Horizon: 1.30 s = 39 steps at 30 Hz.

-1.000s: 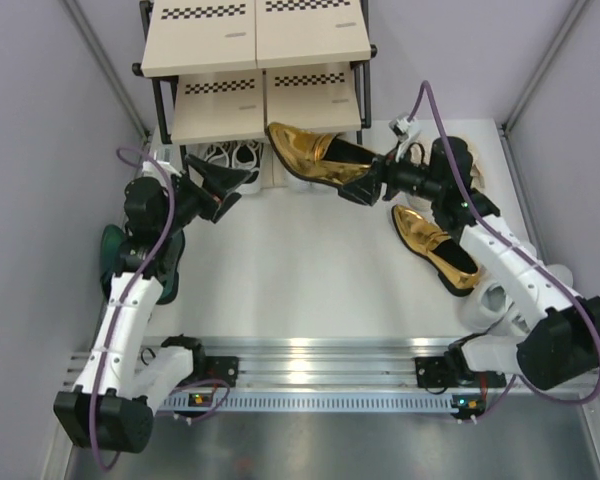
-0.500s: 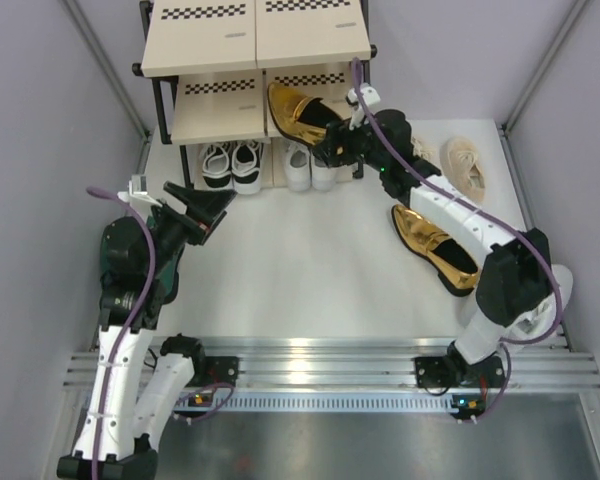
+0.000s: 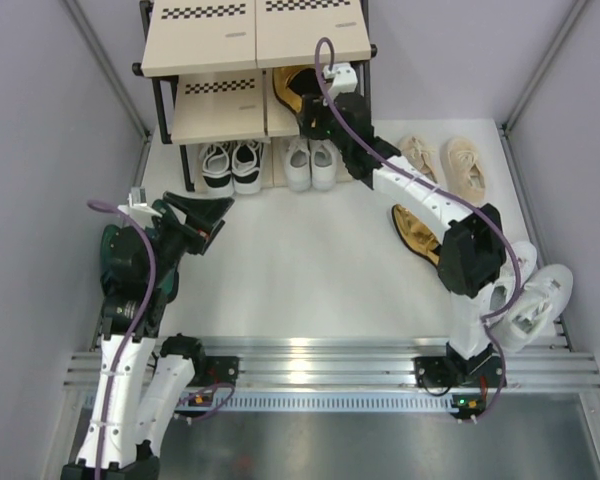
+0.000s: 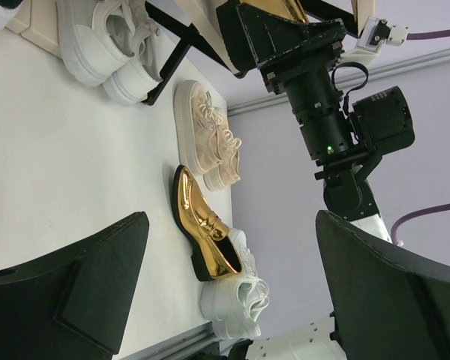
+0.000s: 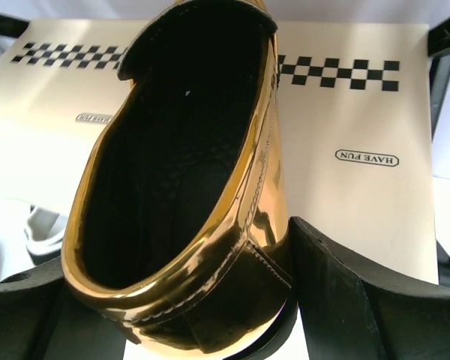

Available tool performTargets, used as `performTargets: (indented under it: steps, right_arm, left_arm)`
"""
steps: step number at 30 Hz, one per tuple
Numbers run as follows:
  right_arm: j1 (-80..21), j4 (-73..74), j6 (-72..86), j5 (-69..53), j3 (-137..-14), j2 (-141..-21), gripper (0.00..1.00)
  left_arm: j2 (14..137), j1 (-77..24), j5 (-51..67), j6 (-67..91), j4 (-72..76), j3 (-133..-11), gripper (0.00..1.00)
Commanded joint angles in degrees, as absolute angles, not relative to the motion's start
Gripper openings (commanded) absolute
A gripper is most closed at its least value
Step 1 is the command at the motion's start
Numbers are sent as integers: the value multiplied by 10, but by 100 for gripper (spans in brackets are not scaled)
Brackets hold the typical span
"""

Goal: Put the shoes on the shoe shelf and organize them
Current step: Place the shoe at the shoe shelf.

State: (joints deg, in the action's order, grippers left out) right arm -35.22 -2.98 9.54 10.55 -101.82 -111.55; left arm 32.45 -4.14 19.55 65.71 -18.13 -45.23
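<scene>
Right hand point(image 3: 308, 108) moved gold loafer point(image 5: 180, 172) over shelf point(image 5: 345, 112) | clamps it | left hand point(image 3: 212, 215) spread, empty

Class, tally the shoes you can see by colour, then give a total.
gold loafers: 2
black-and-white sneakers: 2
white lace-ups: 2
beige sneakers: 2
chunky white sneakers: 2
dark green loafers: at least 1, partly hidden
Total: at least 11

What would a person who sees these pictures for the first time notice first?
The gold loafer stands out first: the right gripper holds it by the heel over the middle board of the rack. Its mate lies on the floor at the right, beside the beige sneakers. The left gripper hangs open and empty at the left.
</scene>
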Motion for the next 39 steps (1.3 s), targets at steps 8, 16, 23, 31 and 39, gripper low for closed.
performTargets:
  steps: [8,16,23,31,39]
  right_arm:
    - [-405,-73,159,276,-1141,-1157,0]
    - [-423,-74,176,322,-1165,-1187,0]
    - [-422,-78,185,328,-1190,-1211,0]
    - [-423,-81,206,322,-1203,-1226,22]
    - [-422,-91,203,303,-1199,-1224,64]
  left_arm:
    - [312,-38,187,664,-164,-435,98]
    - [298,-38,185,664,-171,-428,98]
    - [283,-38,177,668,-182,-425,98]
    - [281,-38,175,670,-185,-425,98]
    - [277,-38,175,671,-186,-424,98]
